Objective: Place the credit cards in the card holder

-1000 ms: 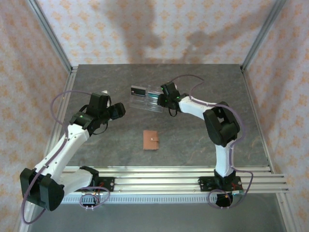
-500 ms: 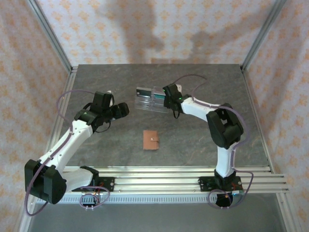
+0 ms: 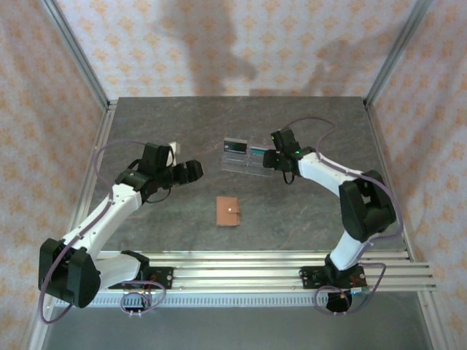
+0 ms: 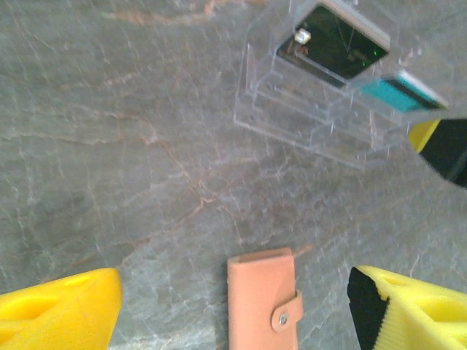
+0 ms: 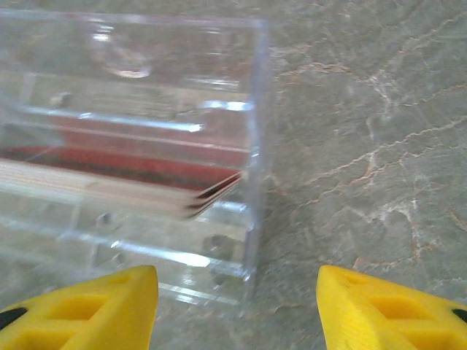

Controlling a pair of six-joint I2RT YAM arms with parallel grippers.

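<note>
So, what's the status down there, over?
Left claw open, empty. Right claw open beside clear rack. Black card, teal card, red card in rack. Brown wallet shut, apart from rack.

**A:** Surface?
**B:** Bench: dark grey stone-look top with pale veins. Aluminium rails run along its near edge.
**A:** Enclosure?
**B:** Walls: cream with an orange floral print, on the far, left and right sides. Metal posts at the far corners. Soft shadows on the far wall.
</note>
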